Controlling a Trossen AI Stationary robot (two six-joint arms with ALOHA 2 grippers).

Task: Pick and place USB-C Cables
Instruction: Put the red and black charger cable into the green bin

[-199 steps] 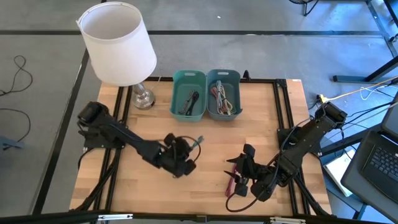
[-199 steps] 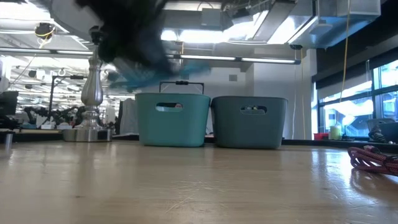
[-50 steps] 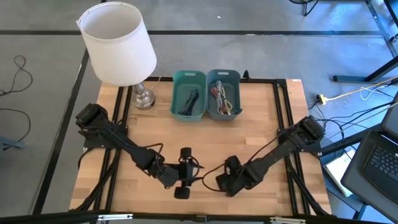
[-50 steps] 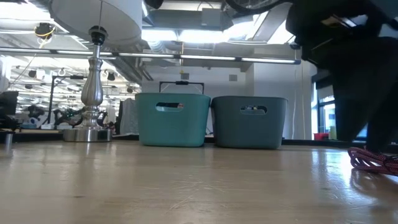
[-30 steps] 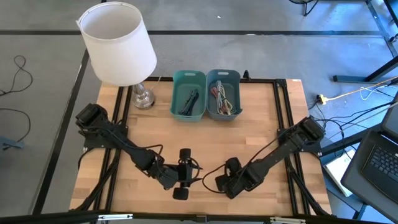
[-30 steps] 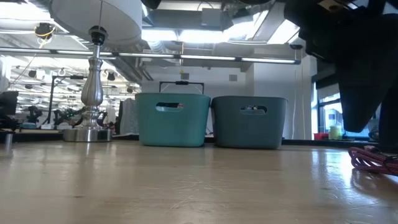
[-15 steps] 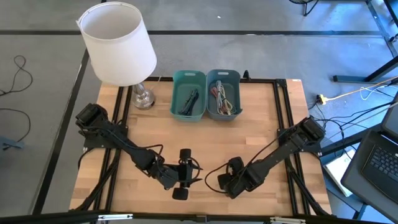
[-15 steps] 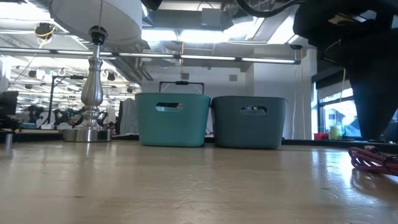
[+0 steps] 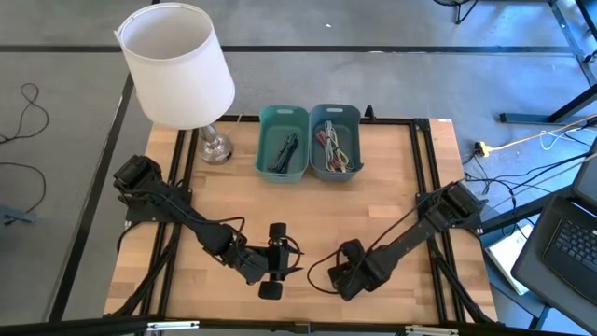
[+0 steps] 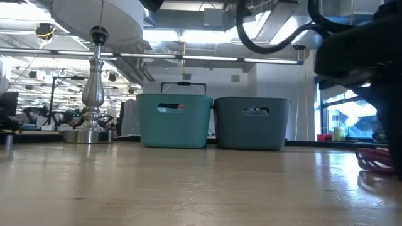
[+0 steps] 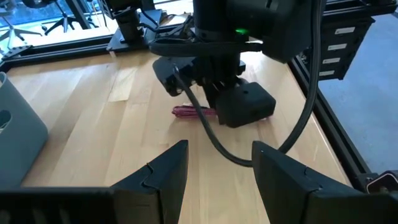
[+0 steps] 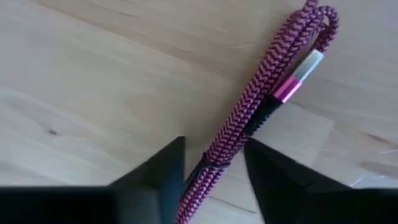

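A magenta braided USB-C cable (image 12: 273,93), folded into a short bundle, lies flat on the wooden table near its front edge; it also shows as the cable (image 11: 189,112) and the cable (image 10: 377,160). My right gripper (image 12: 214,149) points down over it, open, one finger on either side of the bundle's middle. In the high view my right gripper (image 9: 343,278) hides the cable. My left gripper (image 11: 217,168) hovers open to its left with nothing between its fingers; from above the left gripper (image 9: 280,263) faces the right one.
Two teal bins stand side by side at the table's far middle: the left bin (image 9: 283,110) holds dark cables, the right bin (image 9: 336,109) several coloured ones. A white-shaded lamp (image 9: 177,65) stands at the far left. Bare wood lies between the bins and the grippers.
My right gripper has sunk toward the table and the magenta cable, drifting a little toward the near edge. The cable has stayed where it was.
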